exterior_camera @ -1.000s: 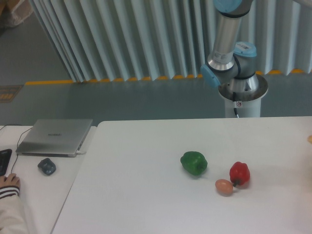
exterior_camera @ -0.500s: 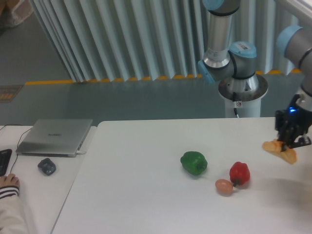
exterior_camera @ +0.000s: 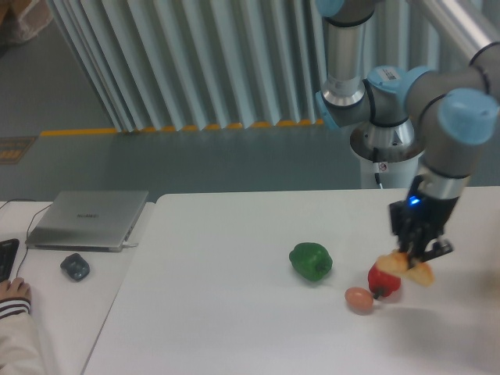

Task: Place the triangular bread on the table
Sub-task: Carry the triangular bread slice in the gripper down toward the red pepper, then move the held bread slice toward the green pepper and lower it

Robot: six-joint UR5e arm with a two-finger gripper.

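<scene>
The triangular bread [exterior_camera: 408, 268], a tan-yellow wedge, hangs well above the white table [exterior_camera: 234, 312], held in my gripper [exterior_camera: 417, 251], which is shut on it. It is right over the red pepper [exterior_camera: 383, 280], partly covering the pepper's top right. The arm reaches in from the upper right.
A green pepper [exterior_camera: 311, 261] lies left of the red one. A small peach-brown egg [exterior_camera: 358, 298] rests against the red pepper's lower left. On the adjoining desk sit a grey laptop [exterior_camera: 90, 219], a dark mouse [exterior_camera: 75, 266] and a person's hand [exterior_camera: 14, 293].
My gripper entered from the right edge carrying the bread and has moved left, from the table's right side to above the red pepper.
</scene>
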